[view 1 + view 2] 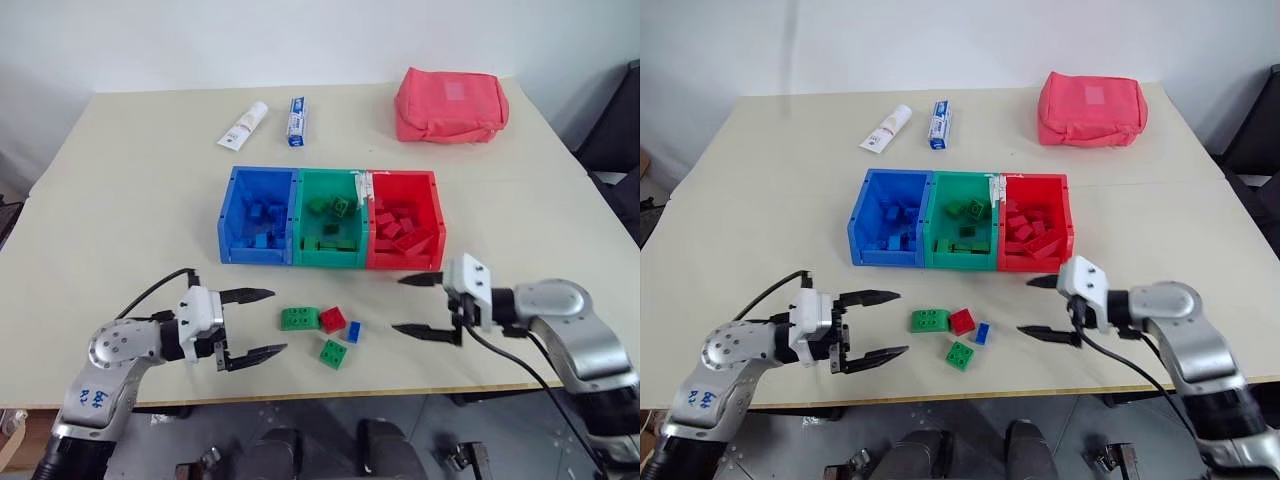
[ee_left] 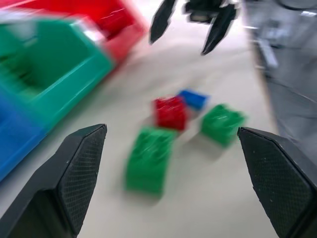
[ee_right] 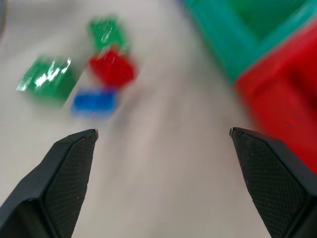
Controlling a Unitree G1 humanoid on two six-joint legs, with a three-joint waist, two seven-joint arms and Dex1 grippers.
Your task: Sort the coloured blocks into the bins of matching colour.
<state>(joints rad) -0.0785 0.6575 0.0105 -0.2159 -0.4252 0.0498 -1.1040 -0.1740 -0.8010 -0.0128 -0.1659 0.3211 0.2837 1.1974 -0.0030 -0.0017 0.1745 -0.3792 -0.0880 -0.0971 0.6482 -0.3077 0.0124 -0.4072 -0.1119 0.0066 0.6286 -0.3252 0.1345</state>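
Four loose blocks lie near the table's front edge: a long green block (image 1: 299, 318), a red block (image 1: 333, 319), a small blue block (image 1: 353, 331) and a square green block (image 1: 333, 353). Behind them stand the joined bins, blue (image 1: 230, 215), green (image 1: 330, 258) and red (image 1: 434, 215), each holding several blocks of its own colour. My left gripper (image 1: 258, 323) is open, left of the loose blocks and pointing at them. My right gripper (image 1: 411, 304) is open and empty, to their right, just in front of the red bin.
A white tube and a small toothpaste box are behind the bins. A red fabric pouch (image 1: 450, 104) sits at the back right. A dark chair (image 1: 618, 130) stands beyond the table's right edge.
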